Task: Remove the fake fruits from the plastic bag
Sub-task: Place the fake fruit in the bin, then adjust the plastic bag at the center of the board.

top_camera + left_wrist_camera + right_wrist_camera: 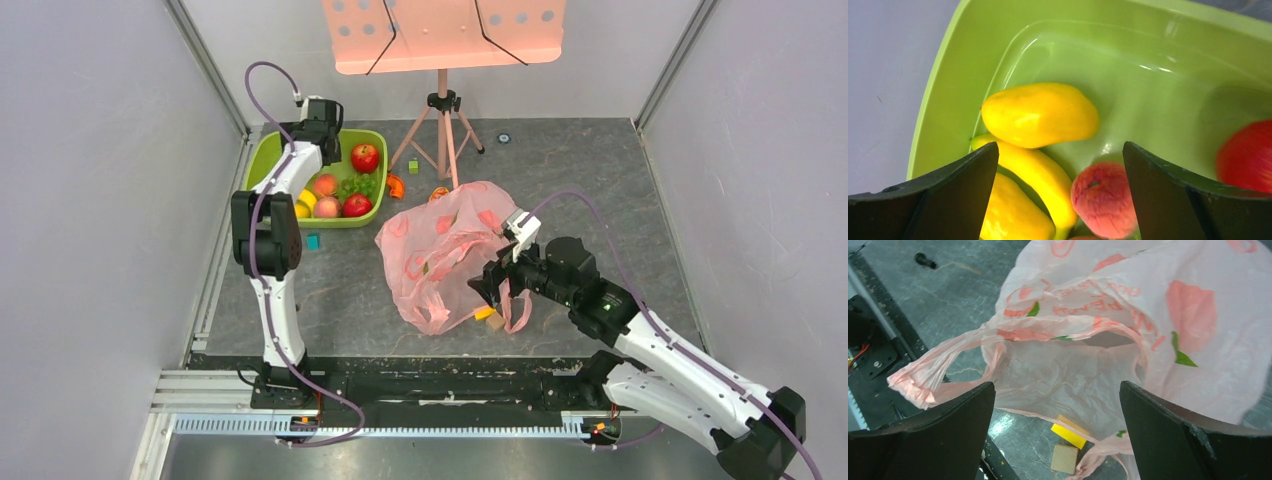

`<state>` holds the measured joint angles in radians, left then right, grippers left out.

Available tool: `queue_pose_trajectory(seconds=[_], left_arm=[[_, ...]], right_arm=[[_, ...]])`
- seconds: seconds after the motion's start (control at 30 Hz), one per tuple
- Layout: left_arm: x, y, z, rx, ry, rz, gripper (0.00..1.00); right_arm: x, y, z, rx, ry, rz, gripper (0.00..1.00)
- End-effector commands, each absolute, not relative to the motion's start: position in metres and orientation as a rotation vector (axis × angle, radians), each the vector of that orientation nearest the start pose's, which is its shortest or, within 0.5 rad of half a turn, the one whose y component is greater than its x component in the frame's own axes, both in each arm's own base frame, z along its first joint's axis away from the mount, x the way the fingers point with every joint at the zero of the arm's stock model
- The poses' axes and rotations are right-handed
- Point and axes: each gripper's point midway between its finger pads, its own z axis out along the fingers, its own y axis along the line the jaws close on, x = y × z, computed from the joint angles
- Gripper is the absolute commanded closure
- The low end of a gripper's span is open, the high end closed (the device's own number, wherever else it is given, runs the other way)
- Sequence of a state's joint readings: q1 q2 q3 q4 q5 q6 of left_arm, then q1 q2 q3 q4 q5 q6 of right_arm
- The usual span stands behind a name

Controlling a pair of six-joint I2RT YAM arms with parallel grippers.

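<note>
While the left jaws are being held wide apart and empty above the green basin (963, 75), a yellow mango (1040, 115), a banana (1040, 175), a peach (1103, 197) and a red apple (1248, 157) are being shown lying just beneath them. The right jaws, equally wide and gripping nothing, are being held at the mouth of the pink bag (1198, 340) crumpled on the counter (600, 180).

Lime-green basin (345, 223) back left; pink stand (445, 40) behind (tripod legs splayed); yellow cube (1068, 435) just beside tan cube (1064, 458).
</note>
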<state>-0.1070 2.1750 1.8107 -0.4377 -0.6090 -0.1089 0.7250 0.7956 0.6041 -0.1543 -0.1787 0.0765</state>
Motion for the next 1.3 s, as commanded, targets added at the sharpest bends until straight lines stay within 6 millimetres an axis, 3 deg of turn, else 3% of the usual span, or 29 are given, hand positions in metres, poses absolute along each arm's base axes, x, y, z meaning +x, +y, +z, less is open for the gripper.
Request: queue_pose_trajectory(seconds=[0.0, 0.2, 0.33, 0.5, 0.6, 0.7, 0.87, 1.0, 1.17, 1.23, 1.27], left_arm=[[0.551, 0.007, 0.202, -0.364, 2.122, 0.366, 0.00], [0.528, -0.028, 0.238, -0.407, 2.135, 0.070, 0.00], [0.504, -0.052, 0.263, -0.413, 2.114, -0.119, 0.00], [0.461, -0.081, 0.286, -0.348, 2.090, -0.306, 0.00], [0.431, -0.086, 0.295, -0.317, 2.076, -0.369, 0.00], [0.397, -0.096, 0.299, -0.270, 2.059, -0.462, 0.00], [0.351, -0.095, 0.298, -0.224, 2.038, -0.496, 0.00], [0.322, -0.100, 0.294, -0.166, 2.039, -0.545, 0.00], [0.297, -0.111, 0.274, -0.122, 2.067, -0.638, 0.00], [0.290, -0.112, 0.263, -0.121, 2.083, -0.648, 0.00], [0.286, -0.112, 0.258, -0.117, 2.091, -0.653, 0.00]], right_arm=[[0.222, 0.207, 0.223, -0.600, 1.838, 0.577, 0.02], [0.234, 0.164, 0.226, -0.467, 1.920, 0.329, 0.02], [0.243, 0.132, 0.214, -0.353, 2.006, 0.127, 0.02], [0.254, 0.142, 0.211, -0.282, 2.009, 0.169, 0.02], [0.269, 0.145, 0.213, -0.240, 2.013, 0.187, 0.02], [0.288, 0.140, 0.215, -0.177, 2.015, 0.227, 0.02], [0.310, 0.125, 0.206, -0.092, 2.012, 0.351, 0.02], [0.311, 0.135, 0.185, -0.117, 2.005, 0.557, 0.02], [0.307, 0.160, 0.161, -0.192, 2.020, 0.752, 0.02], [0.306, 0.166, 0.155, -0.212, 2.029, 0.790, 0.09], [0.306, 0.168, 0.154, -0.216, 2.026, 0.807, 0.18]])
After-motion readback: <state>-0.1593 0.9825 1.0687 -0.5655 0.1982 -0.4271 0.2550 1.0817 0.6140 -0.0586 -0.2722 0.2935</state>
